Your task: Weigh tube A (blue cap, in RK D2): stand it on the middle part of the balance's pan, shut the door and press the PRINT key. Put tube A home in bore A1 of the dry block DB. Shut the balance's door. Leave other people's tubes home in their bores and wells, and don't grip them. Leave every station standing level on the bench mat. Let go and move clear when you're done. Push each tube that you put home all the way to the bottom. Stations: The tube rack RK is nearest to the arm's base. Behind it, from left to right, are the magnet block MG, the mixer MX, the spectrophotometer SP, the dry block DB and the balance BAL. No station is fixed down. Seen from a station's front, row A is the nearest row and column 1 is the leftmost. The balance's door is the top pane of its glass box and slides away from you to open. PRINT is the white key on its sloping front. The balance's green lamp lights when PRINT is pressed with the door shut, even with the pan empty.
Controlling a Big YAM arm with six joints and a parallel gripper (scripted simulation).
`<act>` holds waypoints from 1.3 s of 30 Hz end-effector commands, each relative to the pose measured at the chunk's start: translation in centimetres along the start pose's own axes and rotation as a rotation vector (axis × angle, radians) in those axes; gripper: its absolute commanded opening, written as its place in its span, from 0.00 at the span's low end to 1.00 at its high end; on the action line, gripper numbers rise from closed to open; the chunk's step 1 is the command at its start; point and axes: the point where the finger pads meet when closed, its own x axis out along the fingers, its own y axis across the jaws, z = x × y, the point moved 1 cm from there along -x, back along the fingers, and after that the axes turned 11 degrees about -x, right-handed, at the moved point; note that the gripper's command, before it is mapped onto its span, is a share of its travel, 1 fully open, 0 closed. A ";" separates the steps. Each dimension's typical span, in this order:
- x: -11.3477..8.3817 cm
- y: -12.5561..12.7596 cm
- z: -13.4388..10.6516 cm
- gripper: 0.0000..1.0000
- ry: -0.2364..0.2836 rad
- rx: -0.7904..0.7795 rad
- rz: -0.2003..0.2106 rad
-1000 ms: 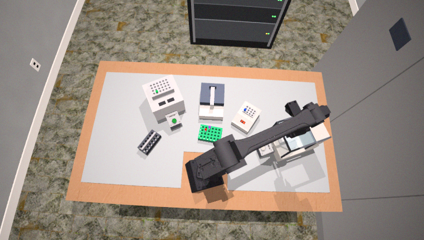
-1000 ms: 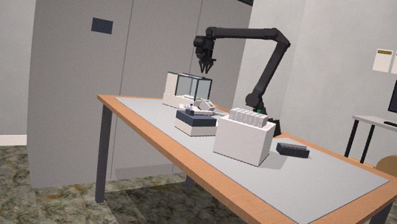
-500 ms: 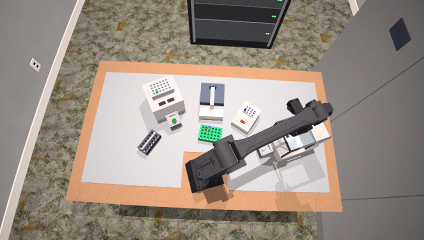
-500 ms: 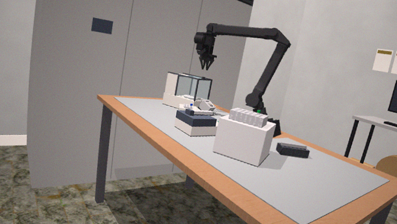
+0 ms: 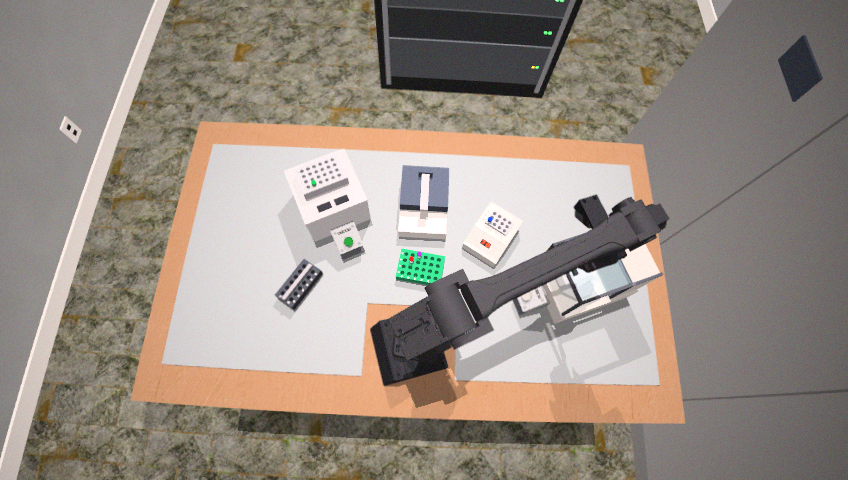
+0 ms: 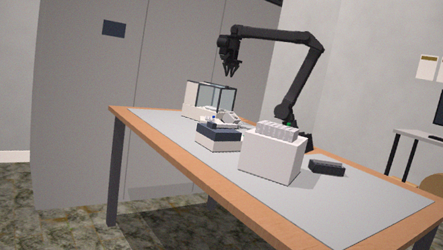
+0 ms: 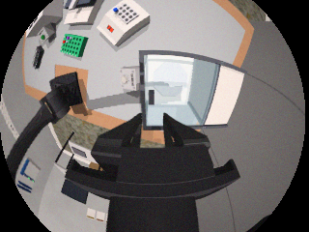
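Tube A's blue cap (image 5: 490, 219) (image 6: 213, 117) (image 7: 115, 10) shows in the dry block (image 5: 473, 245) (image 7: 116, 40), at the front-left corner of its bores, which matches A1. Its depth cannot be judged. The balance (image 5: 645, 267) (image 6: 198, 112) (image 7: 228, 97) stands at the right. Its dark door handle (image 6: 227, 86) (image 7: 151, 97) lies at the front edge of the glass box, and the top pane looks shut. No tube shows on the pan. The PRINT panel (image 5: 531, 299) (image 7: 128, 78) is in front; no lit lamp can be made out. My gripper (image 6: 229, 75) (image 7: 152, 116) is partly open and empty, above the balance.
The green rack (image 5: 398, 279) (image 7: 63, 50) holds a red and a purple cap. The spectrophotometer (image 5: 423, 227), the mixer (image 5: 339, 224) with a green cap, and the magnet block (image 5: 298, 284) stand farther left. The arm reaches over the bench between base and balance.
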 end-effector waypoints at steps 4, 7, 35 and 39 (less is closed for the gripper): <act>-1.3 -0.7 -0.1 0.30 0.004 0.005 -0.035; -1.3 -0.7 -0.1 0.30 0.004 0.005 -0.035; -1.2 -0.9 -0.3 0.00 0.003 0.002 -0.036; -1.2 -0.9 -0.3 0.00 0.003 0.002 -0.036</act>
